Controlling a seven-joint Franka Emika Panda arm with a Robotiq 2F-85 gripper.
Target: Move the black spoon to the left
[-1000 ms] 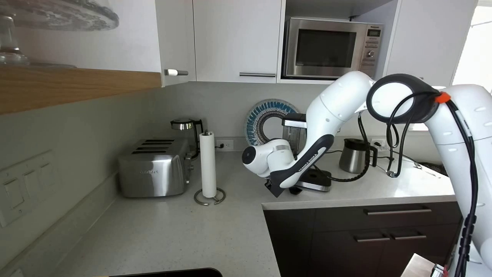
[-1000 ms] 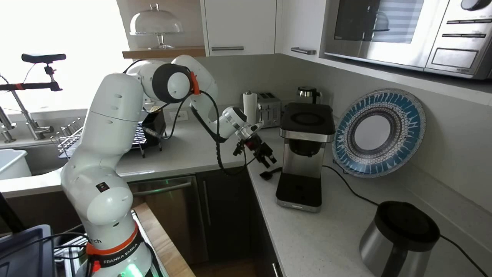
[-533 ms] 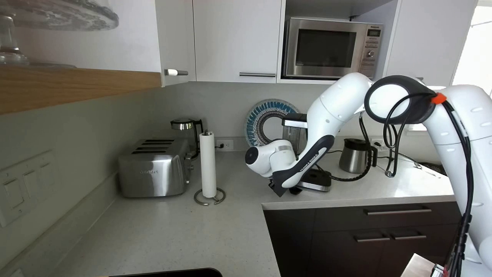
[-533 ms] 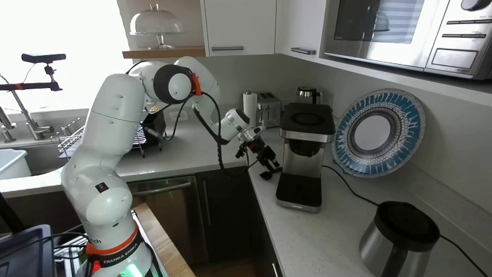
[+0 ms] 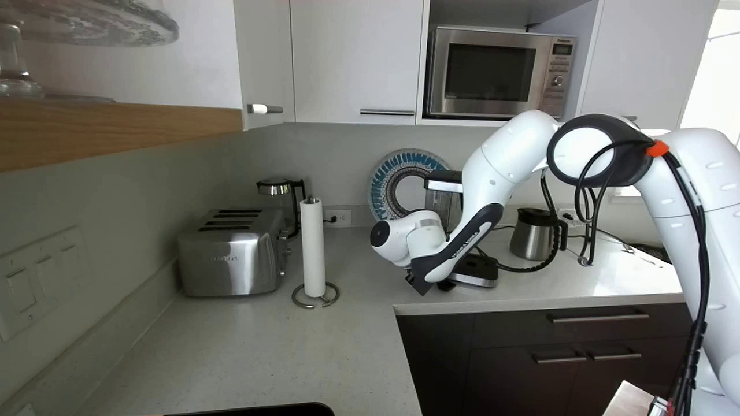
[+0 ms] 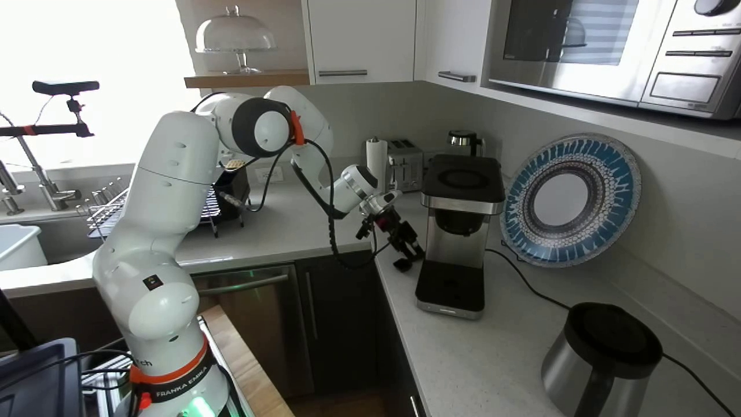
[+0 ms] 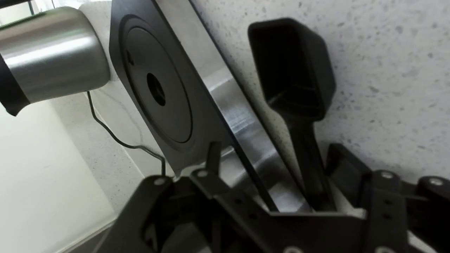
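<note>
The Robotiq gripper (image 7: 276, 160) has its jaws apart, the handle of the black scoop-shaped spoon (image 7: 302, 116) between them. The spoon lies on the speckled countertop (image 6: 480, 359), just left of the drip coffee maker (image 6: 454, 237) in both exterior views.

Pale, grey-speckled table (image 6: 486, 359) in an exterior view: near centre, black-and-silver coffee machine (image 6: 463, 220) beside small black spoon (image 6: 402, 264); above centre, boxy steel toaster (image 6: 407, 168); lower right, black-lidded steel jug (image 6: 602, 359).
</note>
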